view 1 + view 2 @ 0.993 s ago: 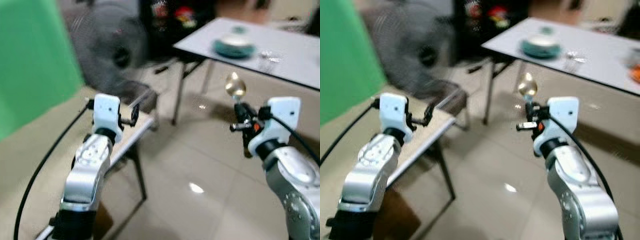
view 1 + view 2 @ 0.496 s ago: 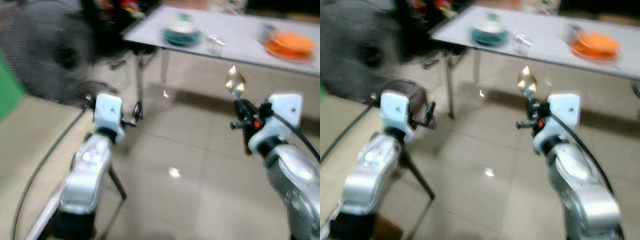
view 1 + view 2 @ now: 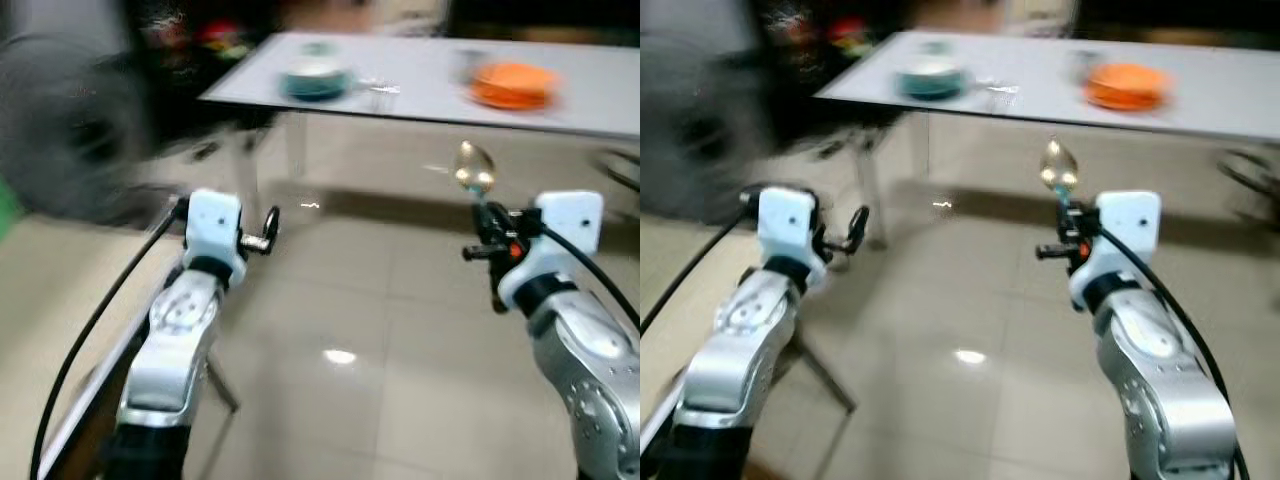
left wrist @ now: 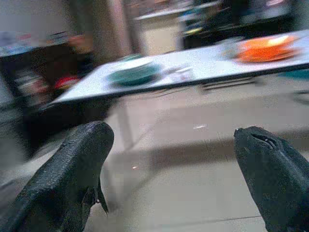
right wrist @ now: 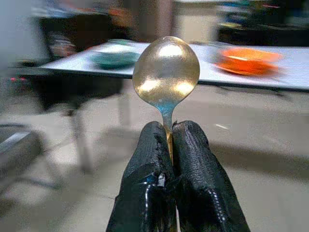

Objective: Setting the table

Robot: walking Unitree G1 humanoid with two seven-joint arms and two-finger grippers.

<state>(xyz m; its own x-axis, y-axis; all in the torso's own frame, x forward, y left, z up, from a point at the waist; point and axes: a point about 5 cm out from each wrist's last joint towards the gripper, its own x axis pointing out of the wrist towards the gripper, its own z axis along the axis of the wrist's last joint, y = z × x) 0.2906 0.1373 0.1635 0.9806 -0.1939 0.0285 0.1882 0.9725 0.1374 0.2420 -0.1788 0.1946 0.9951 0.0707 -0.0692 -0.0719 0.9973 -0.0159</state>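
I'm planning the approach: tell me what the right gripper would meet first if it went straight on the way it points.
Likely the white table, near its front edge between the teal bowl and orange dish. The right gripper, shut on the gold metal spoon, has open floor before that; depth is unclear.

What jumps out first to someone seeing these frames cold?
The gold spoon, held upright by its handle in the shut right gripper, bowl up, in front of the robot. Beyond it across bare tiled floor stands a white table with a teal bowl toward its left end and an orange dish further right. The left gripper is open and holds nothing.
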